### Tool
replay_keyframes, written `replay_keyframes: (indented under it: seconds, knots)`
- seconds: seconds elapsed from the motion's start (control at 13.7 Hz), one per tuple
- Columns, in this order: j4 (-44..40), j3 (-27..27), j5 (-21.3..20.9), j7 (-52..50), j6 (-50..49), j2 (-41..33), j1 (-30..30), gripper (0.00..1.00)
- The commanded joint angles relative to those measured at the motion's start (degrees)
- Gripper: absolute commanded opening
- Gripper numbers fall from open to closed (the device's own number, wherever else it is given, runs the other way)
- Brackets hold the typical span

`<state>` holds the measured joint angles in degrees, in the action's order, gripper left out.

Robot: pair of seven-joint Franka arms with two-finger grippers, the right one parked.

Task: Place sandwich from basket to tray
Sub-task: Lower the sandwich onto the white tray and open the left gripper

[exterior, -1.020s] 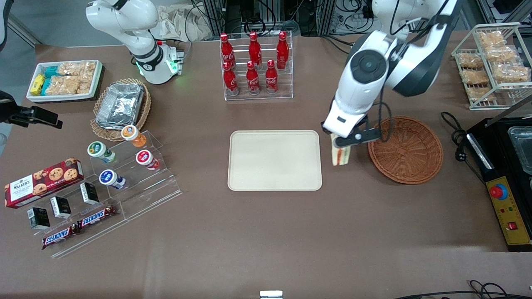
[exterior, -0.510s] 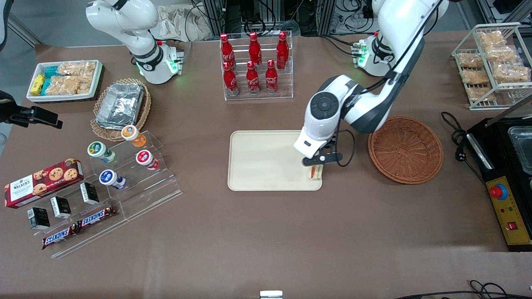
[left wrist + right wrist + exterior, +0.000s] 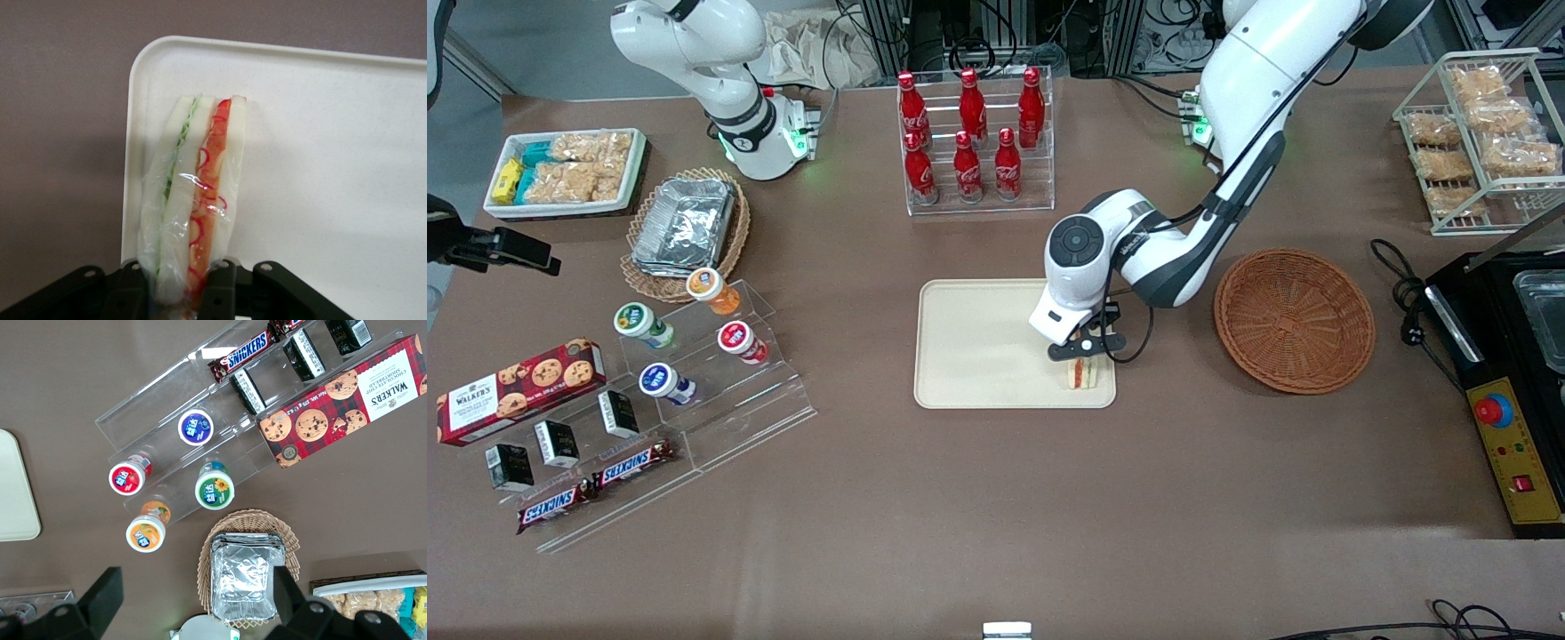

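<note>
The sandwich [image 3: 193,200] is pinched upright in the gripper [image 3: 1082,348], directly beneath it at a corner of the tray [image 3: 978,356]. It should be lowered until seated, then released gently, so tipping over the nearby rim is avoided.

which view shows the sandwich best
The left wrist view: the wrapped sandwich sits left of centre, green and red layers clear, gripper shut on it over the tray. The front view shows it small beneath the arm; the right wrist view misses it.
</note>
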<state>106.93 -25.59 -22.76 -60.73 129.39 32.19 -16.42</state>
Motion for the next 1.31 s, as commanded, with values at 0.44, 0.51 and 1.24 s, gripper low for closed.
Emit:
replay_keyframes:
  seconds: [0.44, 0.51, 1.24]
  knots:
    - [-1.8, 0.0, -4.1, -1.9, -0.3, 1.4, -0.4, 1.00]
    - [-2.0, 0.0, -3.8, -1.9, -0.5, 0.8, -0.3, 1.00]
    - [-17.4, 0.3, 6.5, -0.6, -25.6, -10.3, 2.5, 1.00]
